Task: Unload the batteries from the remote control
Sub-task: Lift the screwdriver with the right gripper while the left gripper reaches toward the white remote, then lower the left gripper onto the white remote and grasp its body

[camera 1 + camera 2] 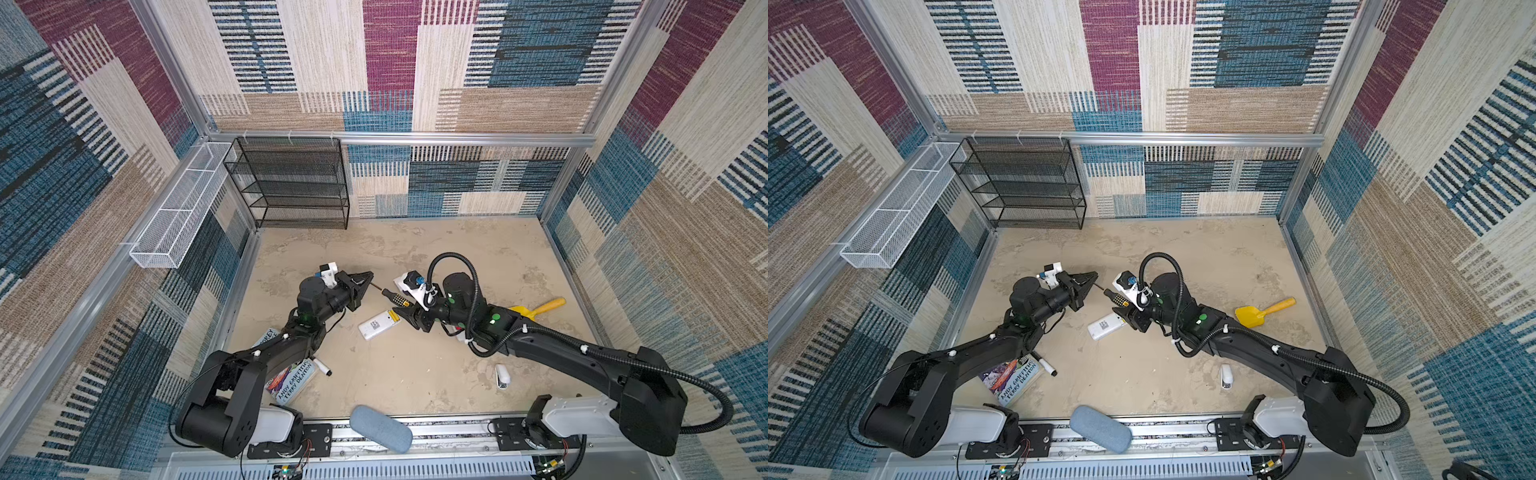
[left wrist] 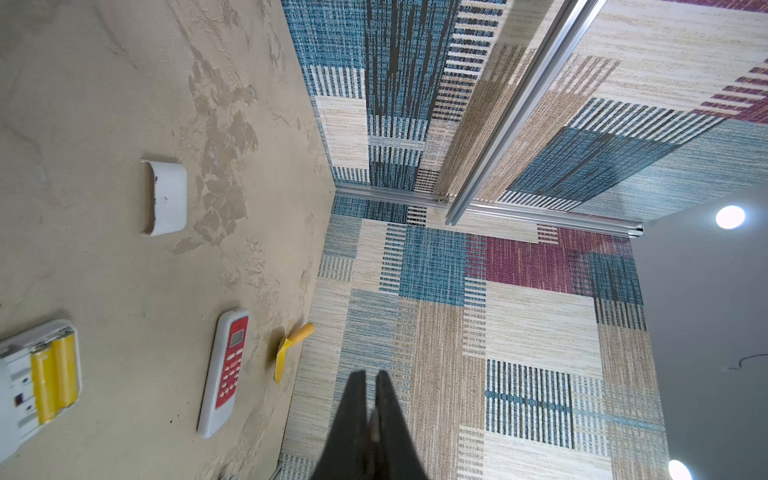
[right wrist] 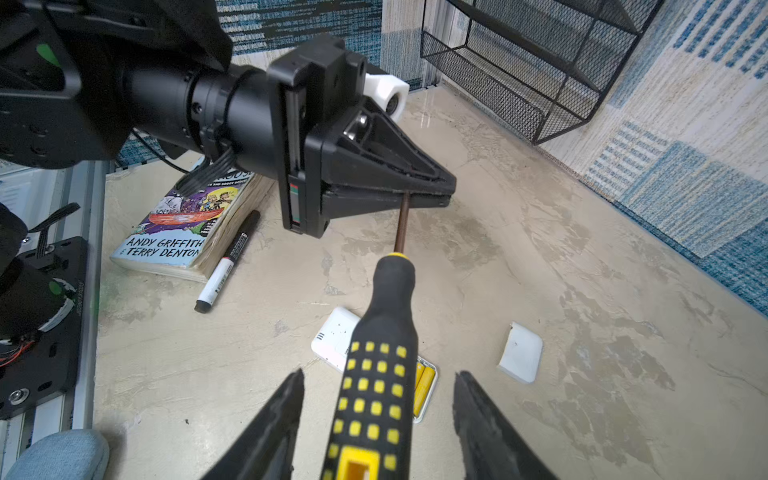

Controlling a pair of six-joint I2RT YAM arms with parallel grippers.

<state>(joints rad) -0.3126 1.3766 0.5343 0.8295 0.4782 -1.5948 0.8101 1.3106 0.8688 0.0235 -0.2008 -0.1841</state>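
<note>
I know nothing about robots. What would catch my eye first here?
A black-and-yellow screwdriver hangs in mid-air: the left gripper pinches its metal shaft, and the right gripper stands open around its handle. Beneath lies a white remote, its back open on yellow batteries.

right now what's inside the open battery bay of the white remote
Two yellow batteries sit side by side inside the remote. Anything beneath them is hidden; in the right wrist view the screwdriver covers part of the bay.
</note>
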